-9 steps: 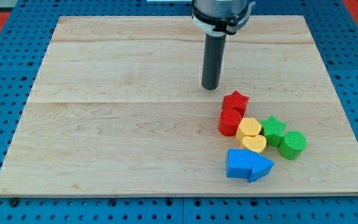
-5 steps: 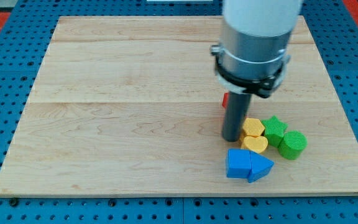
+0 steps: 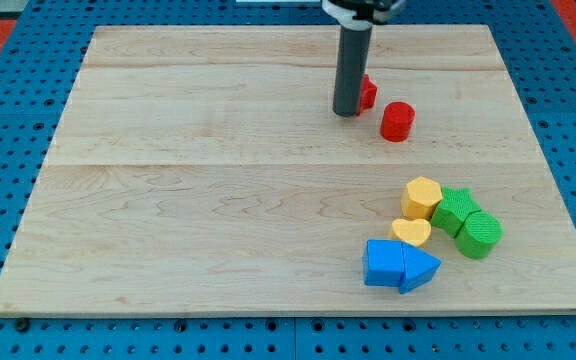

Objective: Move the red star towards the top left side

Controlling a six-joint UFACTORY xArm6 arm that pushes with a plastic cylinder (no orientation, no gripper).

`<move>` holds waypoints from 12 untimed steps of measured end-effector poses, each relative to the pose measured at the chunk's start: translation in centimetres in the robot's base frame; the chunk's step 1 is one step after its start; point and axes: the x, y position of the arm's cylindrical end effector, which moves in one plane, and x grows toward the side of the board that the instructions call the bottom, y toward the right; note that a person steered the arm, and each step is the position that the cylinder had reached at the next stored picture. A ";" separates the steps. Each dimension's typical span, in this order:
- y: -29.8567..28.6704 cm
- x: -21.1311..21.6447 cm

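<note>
Pushing stage: my tip [image 3: 346, 113] stands on the tabletop [image 3: 198, 200] in the upper middle-right, touching or just beside the red star [image 3: 366, 93].
Claw: none fitted; the arm ends in a plain rod, so nothing is held.
Red star: mostly hidden behind the rod; only its right part shows, at the rod's right edge, near the view's top.
Red cylinder [image 3: 397, 121]: just to the lower right of the star, apart from it.
Other blocks: yellow hexagon [image 3: 422, 197], yellow heart [image 3: 410, 233], green star [image 3: 456, 211], green cylinder [image 3: 480, 234], blue cube [image 3: 383, 262] and blue triangle [image 3: 420, 267] cluster at the view's lower right, well apart from the tip.
Tip position fault: the tip appears to sit on the star's left, the side it must travel towards; a push from here would likely send it right.
Risk 1: circling round to the star's right could knock the red cylinder.
Risk 2: an off-centre push on a star point could spin it aside.
Risk 3: the star sits near the top edge; an upward push could run it off.
</note>
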 end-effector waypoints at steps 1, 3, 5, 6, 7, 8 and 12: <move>2.9 -1.9; 4.1 -1.4; 11.0 -1.2; 7.6 -4.8; 3.2 -8.2; -3.5 -9.8; -9.5 -6.0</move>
